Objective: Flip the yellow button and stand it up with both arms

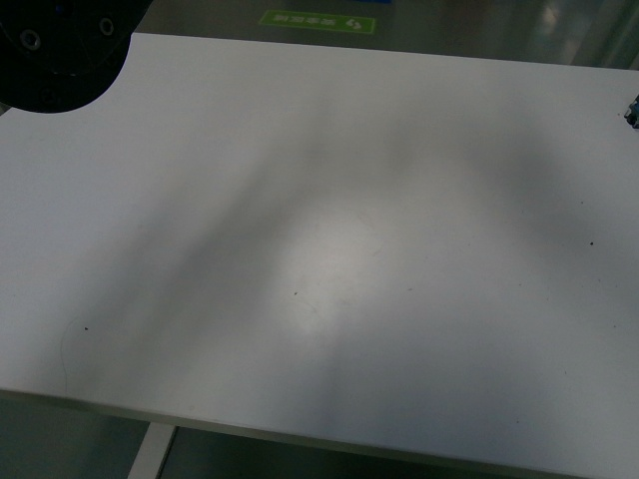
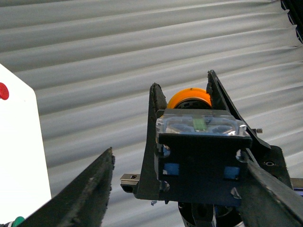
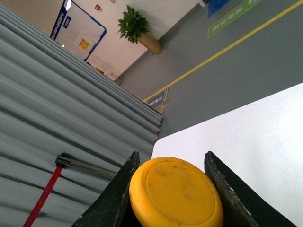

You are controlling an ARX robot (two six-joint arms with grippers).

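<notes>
The yellow button (image 3: pixel 176 194) shows its round yellow cap, pinched between the two black fingers of my right gripper (image 3: pixel 172 158), which is shut on it above the white table's corner. In the left wrist view the same yellow button (image 2: pixel 202 142) faces me body first: a clear top, a black block with blue bits, and the orange cap behind. The right gripper's fingers (image 2: pixel 154 118) clamp it on both sides. My left gripper (image 2: pixel 179 158) is open, its fingers spread wide to either side of the button's body. Neither gripper nor the button appears in the front view.
The white table (image 1: pixel 319 200) fills the front view, with a black arm base (image 1: pixel 60 50) at its far left corner and a small blue-black part (image 1: pixel 631 112) at the right edge. A grey corrugated wall (image 2: pixel 142 47) stands behind. A metal barrier post with a red belt stands in front of it.
</notes>
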